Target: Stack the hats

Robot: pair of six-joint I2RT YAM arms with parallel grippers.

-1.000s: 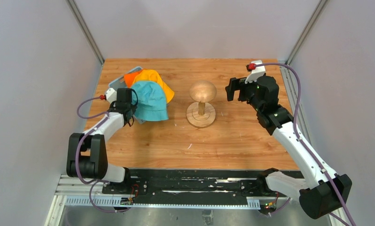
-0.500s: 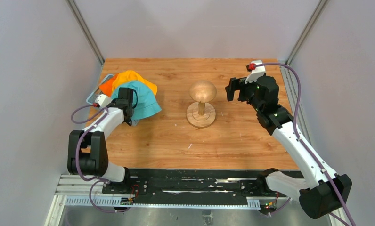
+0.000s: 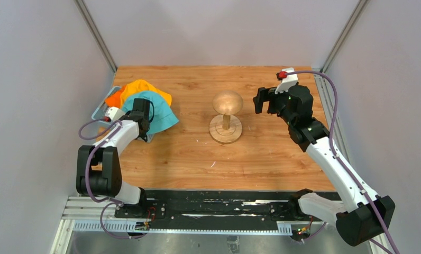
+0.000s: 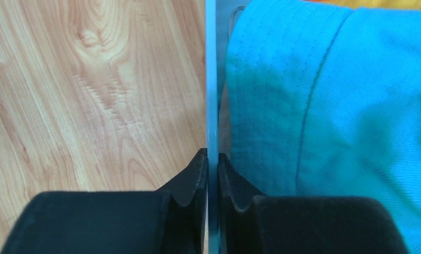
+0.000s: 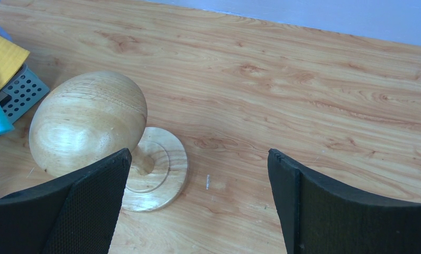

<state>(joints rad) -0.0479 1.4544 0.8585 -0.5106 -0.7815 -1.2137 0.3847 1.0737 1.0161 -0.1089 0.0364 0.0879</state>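
**Wooden table [image 3: 261,153]: load dragged aside, stacking not begun**

From overhead, you see the hat stand [image 3: 227,106] mid-board. Well to its left sits the basket [image 3: 97,111], with the teal hat [image 3: 158,111] on top and the yellow hat [image 3: 145,87] and orange hat [image 3: 112,99] behind it. A second ago that heap lay just beside the stand; it has since slid leftward, away from it. Your right arm has not moved.

At the left wrist, the left gripper [image 4: 212,159] is closed to a thin slit around the basket's wall. It appears to be clamping it, though the view is too tight to be sure.

At the right wrist, the right gripper [image 5: 199,153] hangs wide apart near the stand's right, holding nothing.

Expect the hats to be light, limp and collapsible. Pinch a brim's stitched edge rather than the crown.
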